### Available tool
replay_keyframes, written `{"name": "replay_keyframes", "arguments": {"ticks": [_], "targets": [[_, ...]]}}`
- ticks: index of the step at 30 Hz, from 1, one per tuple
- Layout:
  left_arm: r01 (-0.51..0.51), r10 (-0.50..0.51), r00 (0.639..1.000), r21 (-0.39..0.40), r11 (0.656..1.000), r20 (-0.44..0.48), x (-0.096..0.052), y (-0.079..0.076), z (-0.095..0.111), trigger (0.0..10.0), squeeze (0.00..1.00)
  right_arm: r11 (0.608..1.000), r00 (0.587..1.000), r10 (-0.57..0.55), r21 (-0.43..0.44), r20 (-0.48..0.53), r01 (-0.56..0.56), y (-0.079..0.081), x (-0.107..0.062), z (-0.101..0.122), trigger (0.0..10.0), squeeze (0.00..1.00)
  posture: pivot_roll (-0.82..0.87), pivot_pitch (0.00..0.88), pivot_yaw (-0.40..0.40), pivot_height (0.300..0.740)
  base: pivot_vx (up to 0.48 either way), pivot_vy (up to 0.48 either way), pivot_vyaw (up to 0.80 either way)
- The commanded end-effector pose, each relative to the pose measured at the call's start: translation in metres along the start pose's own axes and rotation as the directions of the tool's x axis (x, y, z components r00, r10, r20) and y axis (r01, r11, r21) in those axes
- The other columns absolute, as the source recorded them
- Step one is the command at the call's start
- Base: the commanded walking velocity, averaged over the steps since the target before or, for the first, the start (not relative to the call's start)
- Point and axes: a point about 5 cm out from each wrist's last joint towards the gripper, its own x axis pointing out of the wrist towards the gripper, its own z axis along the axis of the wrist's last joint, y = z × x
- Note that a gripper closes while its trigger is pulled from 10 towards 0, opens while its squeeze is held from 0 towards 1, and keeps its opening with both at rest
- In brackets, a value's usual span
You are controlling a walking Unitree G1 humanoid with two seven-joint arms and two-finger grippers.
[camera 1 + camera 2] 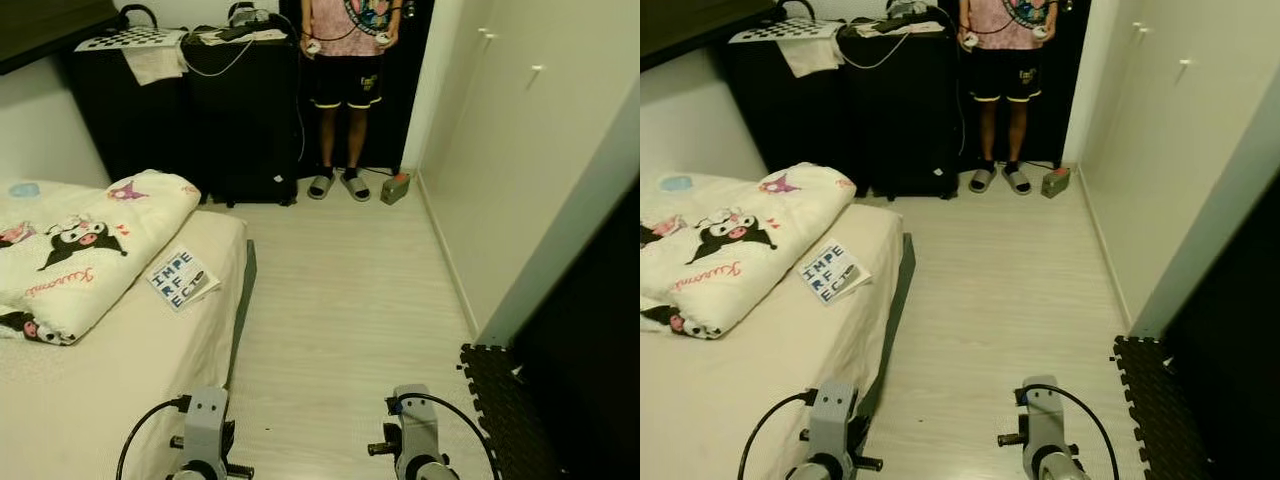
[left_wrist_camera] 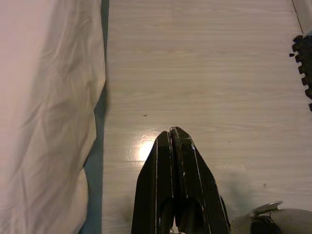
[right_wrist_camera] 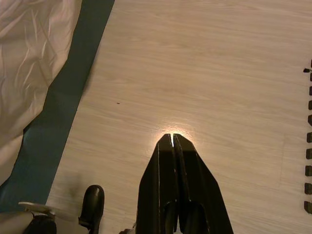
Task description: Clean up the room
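Both arms hang low at the bottom of the eye views, wrists over pale wood floor (image 1: 340, 290). Down the left gripper (image 2: 171, 130), its two black fingers are pressed together, holding nothing, above bare floor just beside the bed (image 2: 44, 107), whose sheet drapes over a dark base. The right gripper (image 3: 173, 136) is likewise closed and empty, pointing at the floor, with the bed's dark base running off to one side. Both wrist views catch the toothed edge of a black foam mat (image 2: 304, 53); from the head it lies on the floor to the robot's right, against a white wall.

From the head, more of the room shows. On the bed to the left lies a folded quilt (image 1: 85, 250) with cartoon prints, and a book (image 1: 182, 279) rests just beside it, near the mattress edge. At the far end stand black cabinets (image 1: 190, 110) with a checkered board (image 1: 130, 38), cloth and cables on top. A person (image 1: 350, 60) in black shorts and sandals stands next to them, hands holding small controllers. A small box (image 1: 395, 188) sits on the floor near their feet. White wardrobe doors (image 1: 520, 130) line the right side.
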Motion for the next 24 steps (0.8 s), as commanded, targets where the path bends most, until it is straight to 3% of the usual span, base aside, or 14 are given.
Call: {"name": "replay_keyframes", "arguments": {"ticks": [1,6,24], "targets": [[-0.002,0.002,1.000,0.019,1.000,-0.030,-0.0022,0.0023,-0.0056,10.0,0.00,1.000,1.000,-0.003,-0.007,-0.011,0.003,-0.0009,-0.0010,-0.0029,10.0,0.00,-0.04,0.064,0.003,0.740,0.000,0.000,0.00],[-0.003,0.004,1.000,0.024,1.000,-0.031,-0.0024,0.0024,-0.0060,10.0,0.00,0.999,1.000,0.011,-0.037,-0.007,-0.011,0.0000,-0.0006,-0.0016,10.0,0.00,-0.04,0.064,0.002,0.740,0.000,0.000,0.00],[0.006,-0.006,1.000,0.013,1.000,-0.025,-0.0020,0.0015,-0.0048,10.0,0.00,0.999,1.000,0.015,-0.038,0.005,-0.015,0.0027,0.0009,0.0019,10.0,0.00,-0.04,0.064,0.009,0.740,0.000,0.000,0.80]]}}
